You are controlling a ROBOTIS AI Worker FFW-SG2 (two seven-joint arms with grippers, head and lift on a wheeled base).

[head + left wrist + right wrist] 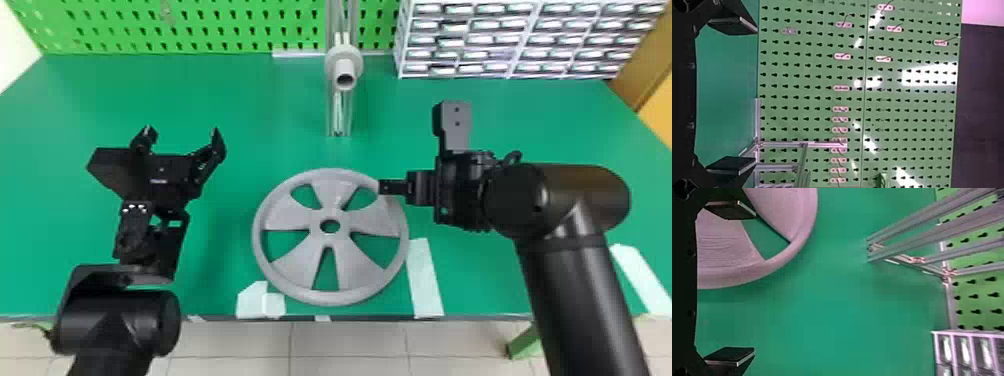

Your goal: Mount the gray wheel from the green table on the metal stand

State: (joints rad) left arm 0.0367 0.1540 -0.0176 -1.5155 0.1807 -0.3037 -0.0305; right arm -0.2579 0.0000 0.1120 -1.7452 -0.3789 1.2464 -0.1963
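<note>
Lying near right gripper [420,153]: wheel [291,217]

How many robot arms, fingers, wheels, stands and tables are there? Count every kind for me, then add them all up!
Arms: 2, the left arm and the right arm
Fingers: 4, two on each arm
Wheel: 1
Stand: 1
Table: 1
Total: 9
</note>
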